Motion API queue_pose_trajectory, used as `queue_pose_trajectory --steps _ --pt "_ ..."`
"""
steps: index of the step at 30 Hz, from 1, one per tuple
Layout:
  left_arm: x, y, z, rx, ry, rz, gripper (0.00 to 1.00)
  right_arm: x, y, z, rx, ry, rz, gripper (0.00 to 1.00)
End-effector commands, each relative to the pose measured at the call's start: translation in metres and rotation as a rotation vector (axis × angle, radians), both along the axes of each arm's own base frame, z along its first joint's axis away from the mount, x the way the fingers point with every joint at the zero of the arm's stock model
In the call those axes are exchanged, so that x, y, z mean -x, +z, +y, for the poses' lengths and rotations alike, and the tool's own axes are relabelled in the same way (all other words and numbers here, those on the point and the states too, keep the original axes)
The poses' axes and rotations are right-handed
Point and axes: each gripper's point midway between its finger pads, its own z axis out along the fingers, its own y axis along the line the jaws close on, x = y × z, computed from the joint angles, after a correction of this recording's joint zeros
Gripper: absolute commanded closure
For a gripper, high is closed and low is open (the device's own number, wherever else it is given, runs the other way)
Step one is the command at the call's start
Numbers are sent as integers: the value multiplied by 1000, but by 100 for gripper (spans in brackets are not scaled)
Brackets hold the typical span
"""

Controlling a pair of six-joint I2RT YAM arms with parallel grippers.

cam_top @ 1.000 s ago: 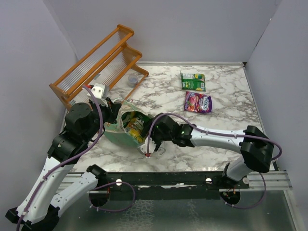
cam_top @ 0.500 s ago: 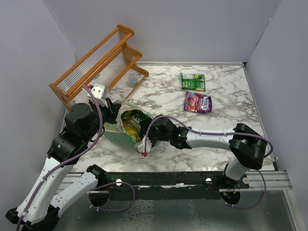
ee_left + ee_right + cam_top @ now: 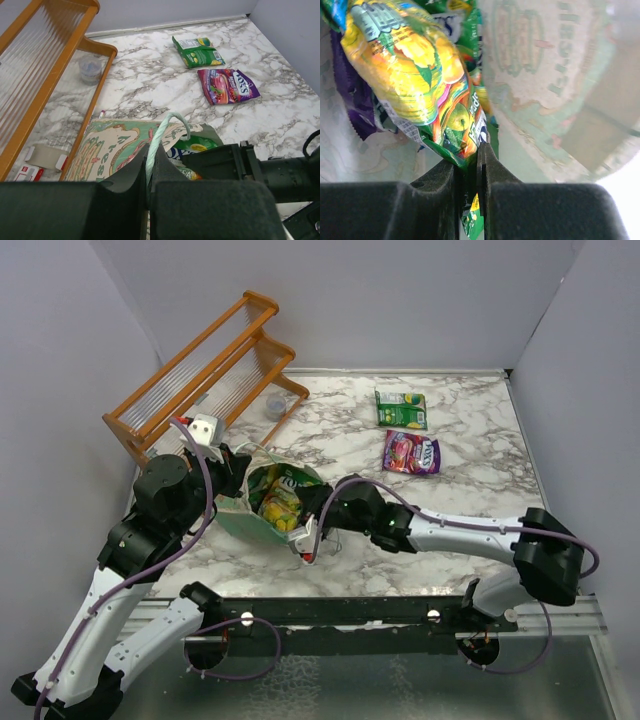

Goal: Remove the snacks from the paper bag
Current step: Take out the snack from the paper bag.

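At the mouth of the paper bag (image 3: 240,521), right gripper (image 3: 468,161), pinching a yellow-green packet (image 3: 415,65), has risen a little; left gripper (image 3: 149,166) still pinches the string handle (image 3: 169,120).

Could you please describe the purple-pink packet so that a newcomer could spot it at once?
On the marble table, look right of the paper bag, toward the far wall. Two packets lie flat there; ours is the purple-pink packet, nearer the front edge than the green packet.
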Motion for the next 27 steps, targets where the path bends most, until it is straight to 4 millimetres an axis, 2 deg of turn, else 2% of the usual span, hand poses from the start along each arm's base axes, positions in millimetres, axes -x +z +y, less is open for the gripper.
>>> queue_pose_trajectory --steps 1,7,14,17,22,25,27 --pt "1 23 3 27 6 -69 100 8 53 3 -184 11 -4 99" --pt "3 23 4 26 7 -67 100 11 76 -4 -280 -21 60 99" --pt "3 22 5 25 11 -65 100 25 120 -23 -392 -25 118 99" --pt "1 23 4 26 12 -65 100 40 153 -40 -474 13 110 99" --pt "0 22 2 34 7 -65 100 63 195 -69 -575 58 123 99" --pt "-1 20 1 31 7 -58 100 68 216 -92 -663 28 121 99" --pt "-1 20 1 33 7 -58 100 58 227 -113 -744 -67 95 99"
